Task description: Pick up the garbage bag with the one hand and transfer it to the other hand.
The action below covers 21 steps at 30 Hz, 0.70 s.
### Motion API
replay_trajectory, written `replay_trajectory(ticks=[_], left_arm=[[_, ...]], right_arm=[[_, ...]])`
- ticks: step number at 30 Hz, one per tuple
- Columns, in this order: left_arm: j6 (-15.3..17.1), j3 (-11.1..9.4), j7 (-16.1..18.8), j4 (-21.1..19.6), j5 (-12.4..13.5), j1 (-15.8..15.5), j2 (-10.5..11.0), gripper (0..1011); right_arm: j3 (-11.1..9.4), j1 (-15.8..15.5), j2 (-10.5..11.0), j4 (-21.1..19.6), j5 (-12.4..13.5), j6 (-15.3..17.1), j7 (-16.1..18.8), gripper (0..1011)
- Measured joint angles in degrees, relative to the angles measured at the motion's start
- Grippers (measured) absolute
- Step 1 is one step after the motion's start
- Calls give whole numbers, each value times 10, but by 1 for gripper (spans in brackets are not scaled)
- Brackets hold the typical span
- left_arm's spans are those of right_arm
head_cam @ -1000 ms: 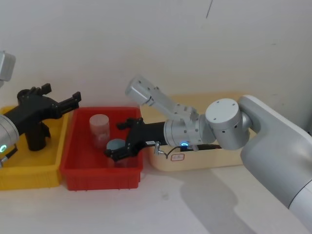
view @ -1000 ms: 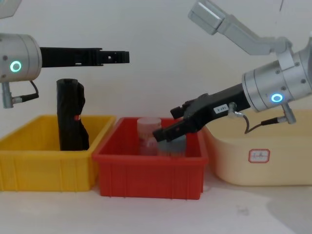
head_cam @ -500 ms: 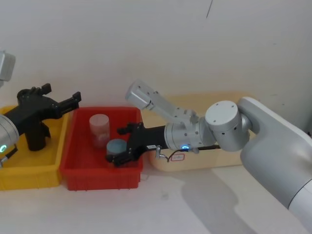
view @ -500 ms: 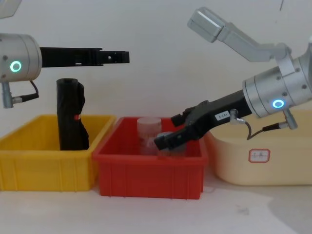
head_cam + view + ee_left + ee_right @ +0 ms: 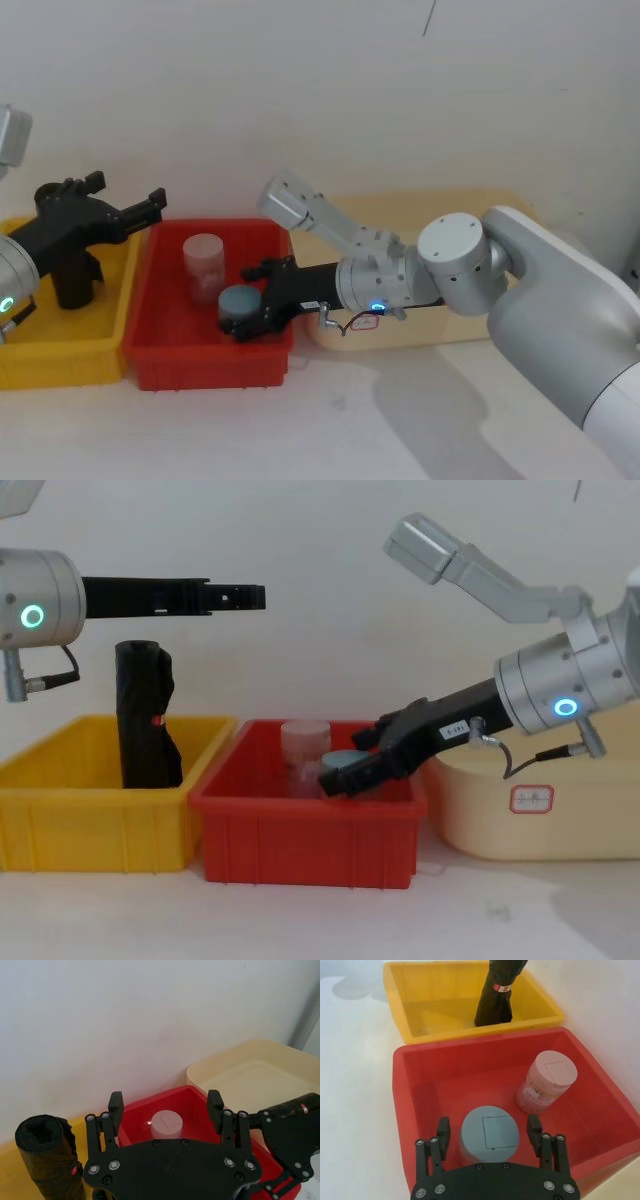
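The garbage bag (image 5: 145, 720), a black roll with a small red mark, stands upright in the yellow bin (image 5: 90, 830); it also appears as the garbage bag (image 5: 72, 282), (image 5: 47, 1155), (image 5: 496, 995). My left gripper (image 5: 240, 597), (image 5: 128, 192), (image 5: 165, 1105) hangs open above and just past the bag's top, not touching it. Over in the red bin (image 5: 300, 835), my right gripper (image 5: 489, 1127), (image 5: 243, 300), (image 5: 345, 765) is open, its fingers straddling a grey-blue jar (image 5: 489, 1135) with small gaps either side.
A pink translucent jar (image 5: 547, 1080), (image 5: 203, 262) stands in the red bin (image 5: 210, 360) behind the grey-blue one. A cream tub (image 5: 530, 820), (image 5: 250, 1070) sits to the right of the red bin. The wall is close behind all three containers.
My right gripper has come down slightly in the red bin until its fingers straddle the grey-blue jar. The left gripper and the bag have not moved.
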State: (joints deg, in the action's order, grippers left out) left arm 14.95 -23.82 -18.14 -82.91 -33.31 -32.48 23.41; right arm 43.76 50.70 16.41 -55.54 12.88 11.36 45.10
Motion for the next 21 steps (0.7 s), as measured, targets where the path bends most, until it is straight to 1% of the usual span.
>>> replay_trajectory(ticks=[2, 3, 4, 6, 7, 11, 18, 21], left_arm=[[0, 0, 0, 0, 0, 0, 0, 1000], [0, 0, 0, 0, 0, 0, 0, 1000], [0, 0, 0, 0, 0, 0, 0, 1000], [0, 0, 0, 0, 0, 0, 0, 1000], [0, 0, 0, 0, 0, 0, 0, 1000], [0, 0, 0, 0, 0, 0, 0, 1000], [0, 0, 0, 0, 0, 0, 0, 1000], [0, 0, 0, 0, 0, 0, 0, 1000]], right_arm=[[-1, 1, -3, 8, -1, -5, 0, 929], [-1, 1, -4, 10, -1, -6, -1, 886], [-1, 1, -5, 12, -1, -8, -1, 886], [-2, 2, -7, 19, -2, -12, -2, 840], [-3, 2, -8, 21, -3, -13, -2, 790], [-5, 3, -11, 30, -4, -18, -4, 692], [-11, 3, -15, 38, -5, -20, -8, 683], [-18, 3, -16, 36, -3, -21, -9, 684]])
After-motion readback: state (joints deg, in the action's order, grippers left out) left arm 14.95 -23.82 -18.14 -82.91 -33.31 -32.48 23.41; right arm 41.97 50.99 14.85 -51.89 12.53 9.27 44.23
